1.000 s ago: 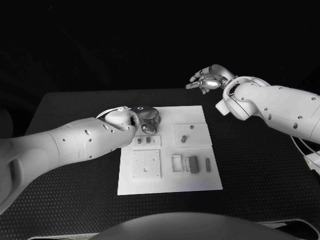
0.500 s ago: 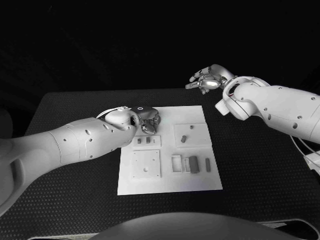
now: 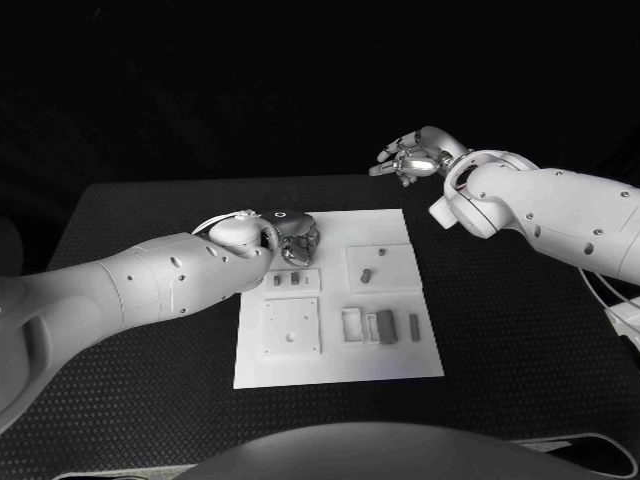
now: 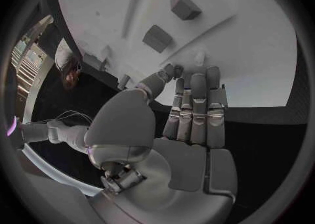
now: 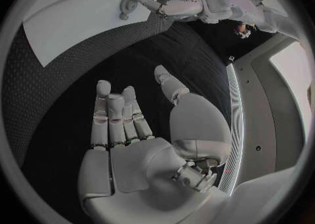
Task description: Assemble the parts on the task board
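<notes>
Hands first: my left hand [image 3: 294,238] sits low over the far left part of the task board [image 3: 392,365], fingers together and pointing down at the plate. From the left wrist view its fingertips [image 4: 197,77] reach close to the board's white surface, thumb bent in beside them, and I see nothing held between them, though I cannot tell whether they touch the plate. I read that hand as released, holding nothing.

My right hand [image 3: 420,158] is raised past the far edge of the black table [image 3: 147,400], well apart from the board. In the right wrist view its fingers [image 5: 112,116] lie straight and side by side, thumb standing off to one side, palm bare: released as well.

The board lies in the middle of the table. Several small grey parts are on it: two parts [image 3: 382,252] on a raised square block at the far right, two small parts [image 3: 294,281] just near of my left hand, and a row of upright parts [image 3: 387,326] toward the near right. A square plate [image 3: 291,327] with small holes sits at the near left. The left wrist view shows two blocky parts [image 4: 157,38] standing on the board just beyond my fingertips.
</notes>
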`<state>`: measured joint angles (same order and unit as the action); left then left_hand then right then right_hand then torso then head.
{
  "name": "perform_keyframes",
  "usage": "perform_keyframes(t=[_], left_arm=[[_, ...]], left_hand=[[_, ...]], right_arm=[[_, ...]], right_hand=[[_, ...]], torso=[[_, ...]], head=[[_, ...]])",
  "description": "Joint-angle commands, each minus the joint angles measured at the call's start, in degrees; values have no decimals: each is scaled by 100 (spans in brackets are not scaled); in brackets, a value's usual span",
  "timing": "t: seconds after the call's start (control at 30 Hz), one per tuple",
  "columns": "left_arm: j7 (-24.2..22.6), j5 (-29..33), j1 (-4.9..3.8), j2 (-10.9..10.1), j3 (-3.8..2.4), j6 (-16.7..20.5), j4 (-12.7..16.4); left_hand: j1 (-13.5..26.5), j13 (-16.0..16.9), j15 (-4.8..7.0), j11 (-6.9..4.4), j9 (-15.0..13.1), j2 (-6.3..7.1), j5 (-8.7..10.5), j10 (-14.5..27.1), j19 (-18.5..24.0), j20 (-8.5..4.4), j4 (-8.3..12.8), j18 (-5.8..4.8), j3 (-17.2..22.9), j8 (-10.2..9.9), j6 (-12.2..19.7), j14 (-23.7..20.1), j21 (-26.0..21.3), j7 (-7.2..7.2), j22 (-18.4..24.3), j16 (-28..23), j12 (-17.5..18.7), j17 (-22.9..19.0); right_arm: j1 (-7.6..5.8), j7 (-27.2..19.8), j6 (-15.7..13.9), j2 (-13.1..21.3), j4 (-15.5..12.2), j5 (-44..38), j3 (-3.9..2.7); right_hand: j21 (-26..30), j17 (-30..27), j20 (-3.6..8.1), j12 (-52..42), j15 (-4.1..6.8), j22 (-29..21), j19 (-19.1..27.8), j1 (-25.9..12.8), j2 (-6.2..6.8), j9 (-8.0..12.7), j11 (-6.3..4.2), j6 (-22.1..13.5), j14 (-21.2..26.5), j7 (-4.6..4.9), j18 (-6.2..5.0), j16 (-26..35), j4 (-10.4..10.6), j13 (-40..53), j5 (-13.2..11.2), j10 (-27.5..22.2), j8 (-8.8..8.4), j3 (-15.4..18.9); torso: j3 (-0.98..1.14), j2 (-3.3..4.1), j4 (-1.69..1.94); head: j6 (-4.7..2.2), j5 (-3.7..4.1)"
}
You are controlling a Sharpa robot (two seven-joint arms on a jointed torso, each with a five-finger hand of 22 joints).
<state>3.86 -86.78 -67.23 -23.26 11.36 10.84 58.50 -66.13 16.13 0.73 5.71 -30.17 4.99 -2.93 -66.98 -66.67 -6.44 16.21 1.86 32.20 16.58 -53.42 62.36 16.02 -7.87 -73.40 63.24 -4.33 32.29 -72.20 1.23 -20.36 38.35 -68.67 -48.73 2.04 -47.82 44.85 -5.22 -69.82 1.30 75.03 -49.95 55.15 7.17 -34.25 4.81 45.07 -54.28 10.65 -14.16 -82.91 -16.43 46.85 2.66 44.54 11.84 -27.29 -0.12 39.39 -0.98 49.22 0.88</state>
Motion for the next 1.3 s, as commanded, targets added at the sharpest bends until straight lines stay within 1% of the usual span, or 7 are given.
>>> perform_keyframes(t=[0.03,0.4,0.57,0.83,0.97,1.17,1.3], left_arm=[[-49,6,67,40,32,-373,-16],[-45,-22,123,73,69,-492,-109],[-57,-31,124,59,131,-535,-114],[-125,-37,125,60,169,-535,-124],[-169,-37,133,53,177,-411,-125],[-303,59,135,28,177,13,-116],[-420,240,135,-2,176,308,-102]], left_hand=[[13,-99,12,-18,5,-74,5,-86,-66,-6,-12,222,35,9,-64,64,34,-15,-39,61,-16,13],[-18,-131,35,-40,11,-125,4,-165,-153,-28,-7,249,82,34,-143,156,90,-15,-130,125,8,17],[-53,-147,55,-60,10,-156,3,-235,-207,-43,1,263,121,57,-204,224,112,-11,-170,147,8,8],[-140,-178,98,-104,4,-188,3,-375,-327,-79,14,285,210,99,-313,376,147,30,-225,181,9,-14],[-201,-194,121,-127,-1,-194,3,-446,-393,-99,17,293,282,119,-365,449,159,47,-239,187,11,-30],[-272,-203,191,-197,-28,-205,3,-642,-574,-155,17,309,395,184,-504,635,210,98,-263,241,-12,-33],[-280,-205,225,-230,-48,-214,4,-727,-651,-184,17,311,429,209,-558,707,234,121,-270,268,-17,-27]], right_arm=[[2,-54,65,1,-10,-8,-3],[2,-54,70,-5,-12,-8,-3],[2,-55,71,-4,-17,-8,-3],[2,-54,68,-3,-18,-8,-3],[2,-55,66,0,-25,-8,-3],[1,-56,63,5,-29,-8,-3],[1,-58,64,4,-29,-8,-3]], right_hand=[[37,-5,-53,-19,3,76,1,-1,-53,5,-6,-13,20,37,-84,-32,9,-10,20,-28,29,25],[37,-7,-53,-21,3,76,1,-1,-53,6,-6,-13,20,37,-84,-34,9,-13,20,-28,30,25],[37,-8,-53,-23,3,76,0,-2,-54,7,-6,-12,20,37,-84,-35,9,-14,20,-28,31,25],[36,-10,-53,-25,3,76,0,-4,-54,7,-6,-12,20,37,-84,-37,10,-16,20,-28,32,26],[36,-11,-53,-25,3,76,0,-4,-54,8,-6,-12,20,37,-84,-37,10,-17,20,-28,32,26],[36,-12,-53,-27,3,76,0,-4,-53,8,-6,-12,20,37,-84,-38,9,-19,20,-29,33,26],[36,-12,-53,-28,3,76,0,-4,-53,9,-6,-12,21,37,-84,-39,9,-20,20,-29,33,26]], torso=[[-1,-3,-1],[-2,-4,0],[3,-5,4],[-1,-3,4],[0,-4,2],[-1,-5,11],[-1,-6,6]], head=[[17,-1],[31,14],[47,23],[63,29],[64,28],[59,30],[56,27]])
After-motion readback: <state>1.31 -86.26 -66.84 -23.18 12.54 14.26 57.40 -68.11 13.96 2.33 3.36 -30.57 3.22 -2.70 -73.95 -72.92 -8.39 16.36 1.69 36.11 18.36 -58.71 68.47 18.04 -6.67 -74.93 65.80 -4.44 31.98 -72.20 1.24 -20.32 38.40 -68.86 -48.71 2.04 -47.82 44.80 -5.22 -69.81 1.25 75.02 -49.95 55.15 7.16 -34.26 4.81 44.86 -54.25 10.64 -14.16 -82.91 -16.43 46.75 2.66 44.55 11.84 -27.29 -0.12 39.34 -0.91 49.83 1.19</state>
